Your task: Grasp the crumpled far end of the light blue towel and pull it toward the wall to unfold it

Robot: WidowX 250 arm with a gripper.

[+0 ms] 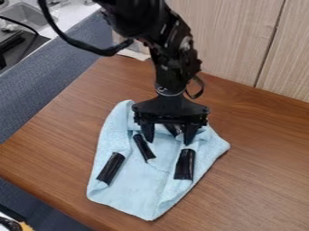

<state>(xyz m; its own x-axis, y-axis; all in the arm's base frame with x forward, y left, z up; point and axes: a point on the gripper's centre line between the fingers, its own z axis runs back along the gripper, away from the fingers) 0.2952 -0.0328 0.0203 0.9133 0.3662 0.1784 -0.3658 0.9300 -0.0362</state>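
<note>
The black gripper (170,136) hangs down over the upper part of a light blue cloth (138,189), its two fingers spread apart, with cloth visible below and between them. The cloth lies on the wooden table, its upper part bunched and folded. Several black strips show on it: one (111,168) at the left, a thinner one (144,148) beside the left fingertip, and a wider one (184,164) just below the right fingertip. Another dark piece (173,129) is partly hidden between the fingers. Whether the fingertips touch the cloth is unclear.
The brown wooden table (259,180) extends around the cloth, with a pale wood panel (223,40) along its back edge. A grey-blue padded surface (54,85) borders its left side. A metal sink (27,16) stands at the upper left. A black cable loops beside the arm.
</note>
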